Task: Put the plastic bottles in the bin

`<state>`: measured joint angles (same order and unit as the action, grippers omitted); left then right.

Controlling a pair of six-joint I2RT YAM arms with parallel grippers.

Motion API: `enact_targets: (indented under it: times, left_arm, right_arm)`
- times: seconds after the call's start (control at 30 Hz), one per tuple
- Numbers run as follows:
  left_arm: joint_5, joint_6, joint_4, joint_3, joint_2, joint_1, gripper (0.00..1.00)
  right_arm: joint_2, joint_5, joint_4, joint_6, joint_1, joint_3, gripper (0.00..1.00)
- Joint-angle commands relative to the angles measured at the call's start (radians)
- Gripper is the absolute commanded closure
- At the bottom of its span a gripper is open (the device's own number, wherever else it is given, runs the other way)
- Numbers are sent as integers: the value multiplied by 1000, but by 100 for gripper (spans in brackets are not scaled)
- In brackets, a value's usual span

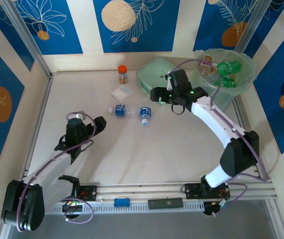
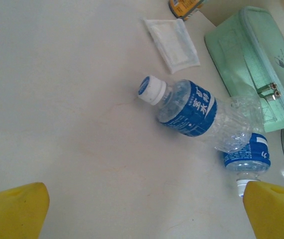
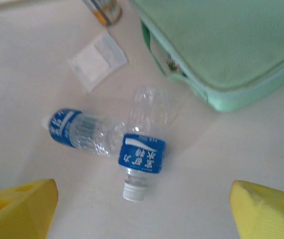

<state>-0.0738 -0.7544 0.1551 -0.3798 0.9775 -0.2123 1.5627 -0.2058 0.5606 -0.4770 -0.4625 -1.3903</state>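
Two bottles remain: both lie on the table, touching each other; we treat them as the work left.
Right gripper: jaws apart, nothing between them; it hangs above the table just right of the two bottles, near the green case.
Left gripper: jaws wide apart, empty; it hangs above the table, left of and below the bottles.
Near bottle: lies with its white cap toward the arm bases, blue label up, body overlapping the other bottle's crushed end.
Far bottle: lies crosswise, cap pointing left; its thin, dented wall will likely buckle under a hard squeeze.
Bin: stands at the far right corner, green bottles already inside.
Recommended approach: we would bring the right gripper down over the near bottle's labelled middle, fingers across its width, not along it.
Caution: we expect the touching bottle to roll when its neighbour lifts; lift straight up before swinging toward the bin.
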Motion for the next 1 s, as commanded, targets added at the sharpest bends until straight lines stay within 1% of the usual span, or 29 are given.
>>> enact_targets:
  times: [0.0, 0.13, 0.27, 0.4, 0.53, 0.6, 0.8, 0.97]
  left_arm:
    - [-9, -11, -31, 19, -45, 25, 1]
    - [2, -14, -54, 31, -83, 41, 1]
    - [0, -10, -76, 35, -111, 49, 1]
    - [-3, 13, -121, 32, -147, 60, 1]
    - [3, 30, -172, 36, -195, 70, 1]
    - [10, 32, -187, 43, -217, 71, 1]
    - [14, 21, -195, 64, -244, 78, 1]
    - [5, 18, -188, 61, -240, 80, 1]
  right_arm:
    - [49, -83, -45, -72, -48, 32, 10]
    - [159, -96, -29, -107, -94, 15, 8]
    - [275, -107, -17, -105, -126, -55, 8]
    - [408, -134, 18, -74, -131, -170, 8]
    - [533, -223, 89, -21, -131, -295, 9]
    - [577, -244, 115, -3, -124, -343, 9]
    - [636, -158, 101, 20, -96, -384, 17]
    - [672, -140, 110, 21, -94, -405, 27]
